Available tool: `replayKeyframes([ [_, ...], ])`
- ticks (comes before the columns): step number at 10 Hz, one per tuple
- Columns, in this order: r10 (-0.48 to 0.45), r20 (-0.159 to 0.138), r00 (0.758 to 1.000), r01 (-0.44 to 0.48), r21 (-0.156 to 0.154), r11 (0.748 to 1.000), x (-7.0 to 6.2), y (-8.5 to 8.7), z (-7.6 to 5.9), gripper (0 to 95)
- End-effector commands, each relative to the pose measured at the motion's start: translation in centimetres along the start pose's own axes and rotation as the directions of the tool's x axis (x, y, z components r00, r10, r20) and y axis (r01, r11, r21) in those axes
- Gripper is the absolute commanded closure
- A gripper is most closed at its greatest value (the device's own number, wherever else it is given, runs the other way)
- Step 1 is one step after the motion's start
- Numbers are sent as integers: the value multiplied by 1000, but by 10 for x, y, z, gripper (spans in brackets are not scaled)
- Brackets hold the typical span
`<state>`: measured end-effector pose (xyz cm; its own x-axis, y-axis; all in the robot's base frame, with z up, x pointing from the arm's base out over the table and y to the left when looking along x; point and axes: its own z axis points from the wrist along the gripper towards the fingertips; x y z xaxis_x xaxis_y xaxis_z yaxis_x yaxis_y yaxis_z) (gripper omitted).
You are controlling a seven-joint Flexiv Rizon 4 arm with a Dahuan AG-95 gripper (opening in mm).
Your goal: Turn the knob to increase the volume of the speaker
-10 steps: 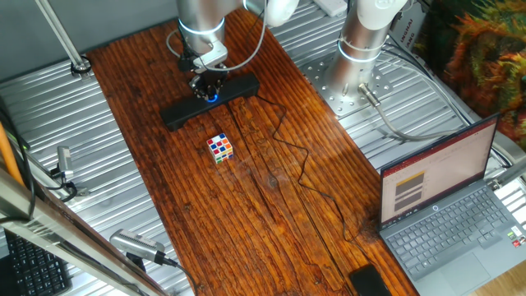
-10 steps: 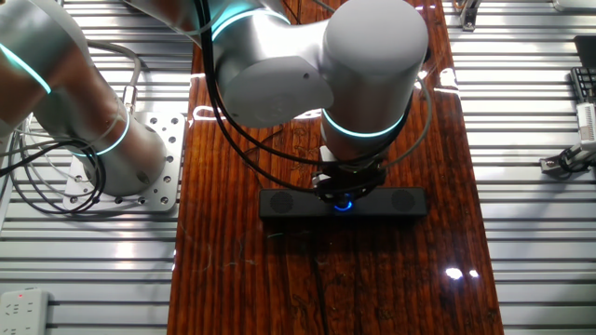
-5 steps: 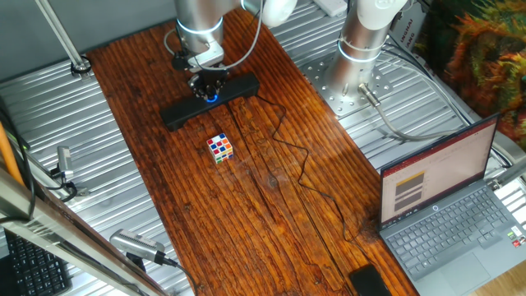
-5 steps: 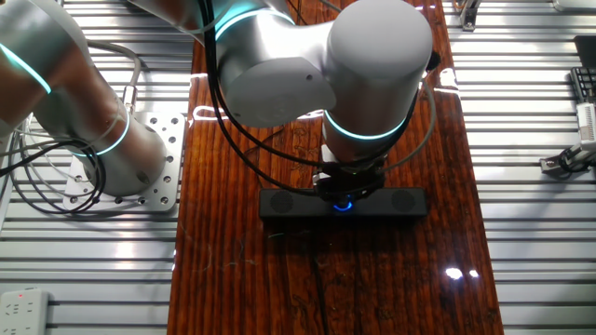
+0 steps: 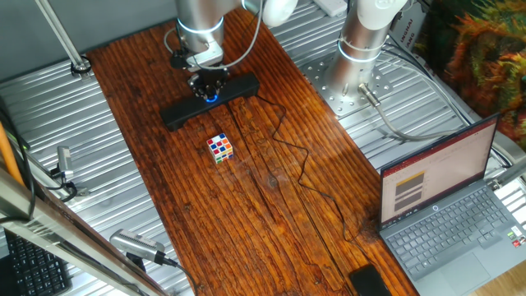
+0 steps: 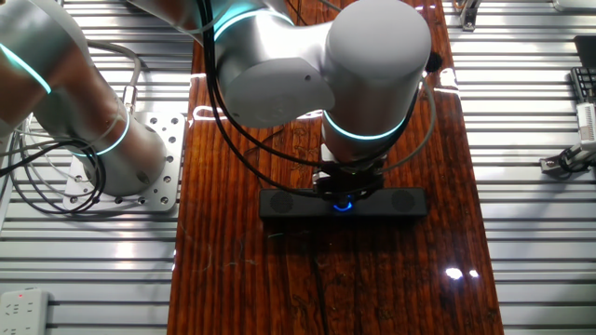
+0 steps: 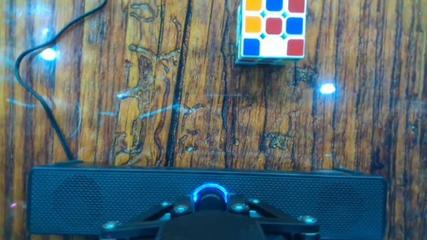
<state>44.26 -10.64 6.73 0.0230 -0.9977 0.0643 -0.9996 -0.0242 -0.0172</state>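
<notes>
The long flat black speaker [image 5: 209, 100] lay across the wooden worktop [image 5: 271, 189], near a multicoloured puzzle cube [image 5: 219, 148]. The pincer [image 6: 345, 197] came straight down over the small blue-ringed black knob [image 7: 210, 197], apparently clamped on it for twisting.

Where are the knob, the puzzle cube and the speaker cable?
knob [image 7: 210, 196], hand view, on its blue-lit ring.
puzzle cube [image 7: 273, 28], hand view, on its top face's centre red tile.
speaker cable [image 5: 289, 148], one fixed view, on its mid-length bend.
</notes>
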Motion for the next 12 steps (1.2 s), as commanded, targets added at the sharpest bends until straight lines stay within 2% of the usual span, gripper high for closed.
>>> replayKeyframes([
  [1,22,3,1000,-22,-1,1000,1,0,0,950],
  [12,155,17,988,-155,-1,988,1,-1,0,950],
])
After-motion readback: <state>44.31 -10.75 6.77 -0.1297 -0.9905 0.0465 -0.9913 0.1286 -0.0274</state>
